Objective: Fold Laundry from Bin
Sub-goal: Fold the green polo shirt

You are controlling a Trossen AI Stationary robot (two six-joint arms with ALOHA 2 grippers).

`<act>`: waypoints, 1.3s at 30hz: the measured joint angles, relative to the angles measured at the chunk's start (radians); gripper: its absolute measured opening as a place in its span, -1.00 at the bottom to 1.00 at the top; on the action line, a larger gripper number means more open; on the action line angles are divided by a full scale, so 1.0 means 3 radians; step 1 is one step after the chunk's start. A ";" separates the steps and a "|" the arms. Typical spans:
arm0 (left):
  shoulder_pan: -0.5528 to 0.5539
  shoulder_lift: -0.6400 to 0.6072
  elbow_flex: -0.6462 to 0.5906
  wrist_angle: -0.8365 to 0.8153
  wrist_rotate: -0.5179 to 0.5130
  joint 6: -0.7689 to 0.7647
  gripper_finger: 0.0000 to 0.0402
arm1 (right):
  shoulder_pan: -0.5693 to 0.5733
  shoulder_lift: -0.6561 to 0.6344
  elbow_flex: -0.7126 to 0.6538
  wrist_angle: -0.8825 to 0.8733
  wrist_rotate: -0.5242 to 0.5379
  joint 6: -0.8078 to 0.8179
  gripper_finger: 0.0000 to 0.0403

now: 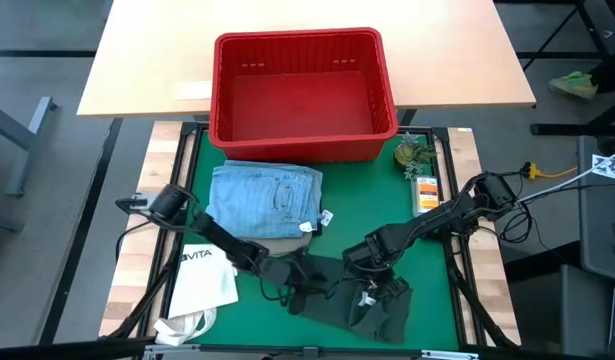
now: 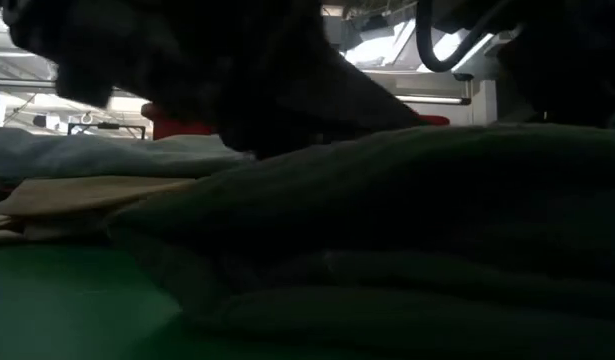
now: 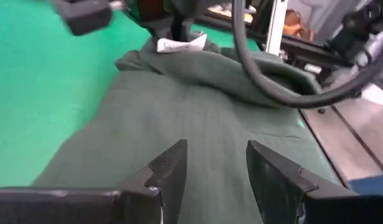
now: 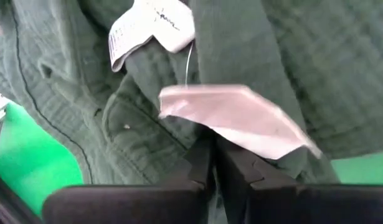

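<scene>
A dark green garment [image 1: 332,300] lies rumpled on the green mat near the table's front edge. My right gripper [image 4: 215,158] is shut on it beside a white label [image 4: 151,25] and a pink tag [image 4: 241,121]. My left gripper [image 3: 216,168] stands open low over the garment's left part, one finger on either side of flat cloth; whether they touch it, I cannot tell. Folded light blue jeans [image 1: 267,192] rest on a khaki piece [image 1: 277,245] behind it. The red bin [image 1: 222,110] stands at the far side with nothing in it. My right gripper pinches a bunched bit of the green cloth [image 4: 179,146] between its two fingers, just below the pink tag. It comes slanting steeply down from above. The cloth rises in a low ridge [image 3: 179,59] toward the gripper, and the rest lies slack on the mat.
A white VITA tote bag [image 1: 202,285] lies at the front left beside my left arm. A small green object [image 1: 412,152] and an orange box [image 1: 425,190] sit at the mat's right edge. Bare green mat [image 1: 377,205] shows between the jeans and these.
</scene>
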 joint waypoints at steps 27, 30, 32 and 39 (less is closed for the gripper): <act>0.0041 0.0403 0.0314 -0.0537 0.0284 0.0139 -0.21 | -0.0042 -0.0085 0.0784 -0.0827 -0.0170 0.0144 -0.20; 0.0041 0.0406 0.0310 -0.0522 0.0284 0.0141 -0.21 | -0.0042 -0.0097 0.1102 -0.0953 0.0193 0.0137 -0.20; 0.0041 0.0407 0.0310 -0.0516 0.0289 0.0142 -0.21 | -0.0042 -0.0102 0.1271 -0.0947 0.0429 0.0135 -0.20; 0.0041 0.0411 0.0306 -0.0488 0.0285 0.0140 -0.21 | -0.0042 -0.0089 0.1353 -0.0306 0.1019 -0.0032 -0.20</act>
